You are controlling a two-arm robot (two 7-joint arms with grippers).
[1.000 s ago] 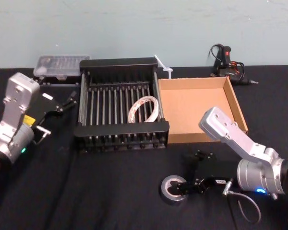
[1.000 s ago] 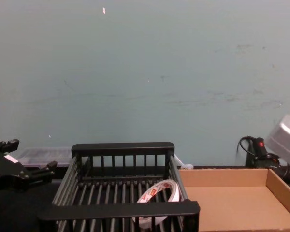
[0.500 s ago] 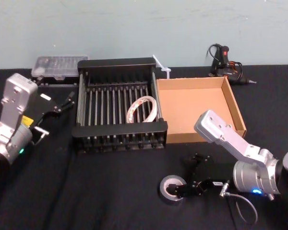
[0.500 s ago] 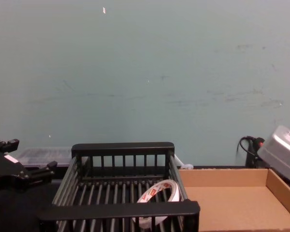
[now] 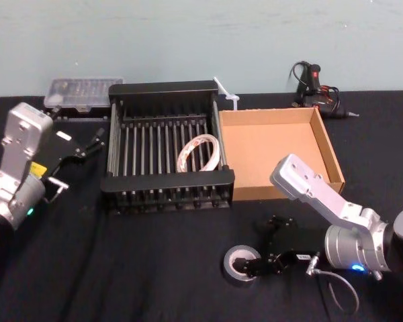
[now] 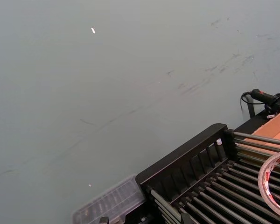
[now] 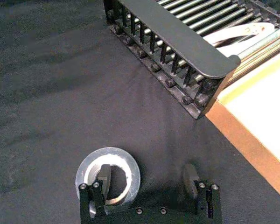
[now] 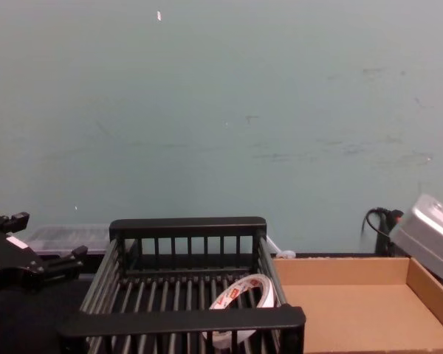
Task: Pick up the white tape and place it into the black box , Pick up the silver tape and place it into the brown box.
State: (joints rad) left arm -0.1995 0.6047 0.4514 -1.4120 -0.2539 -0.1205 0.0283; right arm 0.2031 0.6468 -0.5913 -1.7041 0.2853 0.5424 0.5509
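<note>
Now the silver tape (image 5: 242,262) lies flat on the black tabletop (image 5: 141,268) at the lower middle of the head view, its hole facing straight up, so its axis stands vertical and it has no long direction across the cloth. Over the last second the right end effector (image 5: 263,263) has sunk a little lower onto it and drawn slightly toward the frame's bottom edge; in the right wrist view one finger (image 7: 104,176) sits inside the pale core of the roll while the other stands well outside it on the cloth, the jaws spread and not yet clamped. I judge that the grasp on the roll's wall is about to close, so the second half of the task is under way. The brown box (image 5: 329,144), to the upper right of the roll, holds nothing yet. The white tape (image 5: 200,153) already leans tilted on the bars inside the black box (image 5: 168,181), at the centre of the head view, so that half looks done. The left end effector (image 5: 88,143) hangs at the left edge beside the black box, fingers apart, holding nothing.
</note>
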